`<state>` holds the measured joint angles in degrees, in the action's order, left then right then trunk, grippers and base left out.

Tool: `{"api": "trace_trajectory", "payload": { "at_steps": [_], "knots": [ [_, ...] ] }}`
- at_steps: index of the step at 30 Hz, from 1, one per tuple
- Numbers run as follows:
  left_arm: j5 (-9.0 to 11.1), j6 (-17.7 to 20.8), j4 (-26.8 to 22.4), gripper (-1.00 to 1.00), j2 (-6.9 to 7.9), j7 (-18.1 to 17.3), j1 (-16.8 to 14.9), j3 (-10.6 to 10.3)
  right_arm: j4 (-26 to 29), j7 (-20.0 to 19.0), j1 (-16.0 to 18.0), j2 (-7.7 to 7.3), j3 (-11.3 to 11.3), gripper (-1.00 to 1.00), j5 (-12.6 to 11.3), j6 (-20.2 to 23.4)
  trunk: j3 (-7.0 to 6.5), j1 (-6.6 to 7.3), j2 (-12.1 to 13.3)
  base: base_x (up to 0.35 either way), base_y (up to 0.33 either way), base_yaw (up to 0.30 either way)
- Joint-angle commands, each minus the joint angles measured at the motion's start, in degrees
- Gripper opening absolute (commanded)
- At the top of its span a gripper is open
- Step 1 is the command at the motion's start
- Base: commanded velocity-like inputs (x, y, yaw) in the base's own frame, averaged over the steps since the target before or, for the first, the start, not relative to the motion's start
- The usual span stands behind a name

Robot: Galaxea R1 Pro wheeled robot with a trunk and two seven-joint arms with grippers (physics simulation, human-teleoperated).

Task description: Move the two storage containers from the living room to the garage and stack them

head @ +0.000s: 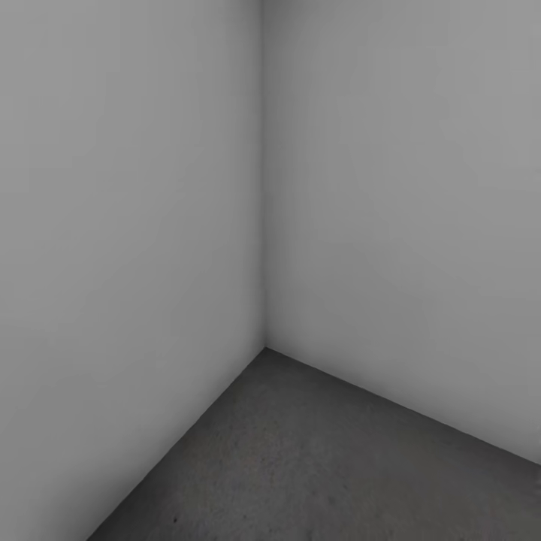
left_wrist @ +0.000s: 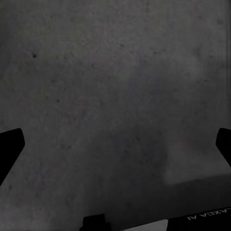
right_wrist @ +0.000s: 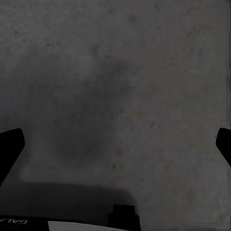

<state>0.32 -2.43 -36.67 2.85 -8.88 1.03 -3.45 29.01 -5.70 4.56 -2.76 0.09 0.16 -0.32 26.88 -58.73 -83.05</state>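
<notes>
Two pale-grey walls (head: pixel 128 225) are seen meeting in a corner at about twelve o'clock in the head view, with the rough dark-grey concrete floor (head: pixel 338 466) spreading from that corner toward five o'clock, so the garage is judged to have been reached. Speckled concrete is looked down on in both wrist views. The left gripper (left_wrist: pixel 115 147) is shown with its dark fingertips set wide apart at three and nine o'clock of its own picture, nothing held between them; the right gripper (right_wrist: pixel 115 147) is spread just as wide and is likewise empty. Neither orange-red storage container can be located from these pictures, so their whereabouts cannot be told. The step in hand is judged to be travel between rooms rather than placing. The next move probably calls for the base to be turned away from the corner so that a container can be found and approached.
</notes>
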Motion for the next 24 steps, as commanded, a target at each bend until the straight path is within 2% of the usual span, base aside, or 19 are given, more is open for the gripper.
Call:
{"api": "trace_trajectory", "payload": {
  "at_steps": [1, 24],
  "knots": [
    [0.0, -0.1, -0.1, 1.00, 0.05, 0.0, 0.0, -0.2, 0.0, -0.2, 0.0, 0.00, 0.0, 1.00, 0.0, 0.0, 0.05, 0.00, 0.0, 0.000, 0.000, -0.244],
    [0.0, -0.1, -0.1, 1.00, 0.05, 0.0, 0.0, -0.2, 0.0, -0.2, 0.0, -0.05, 0.0, 1.00, -0.1, 0.0, 0.05, 0.00, 0.0, 0.000, 0.000, -0.261]
  ]
}}
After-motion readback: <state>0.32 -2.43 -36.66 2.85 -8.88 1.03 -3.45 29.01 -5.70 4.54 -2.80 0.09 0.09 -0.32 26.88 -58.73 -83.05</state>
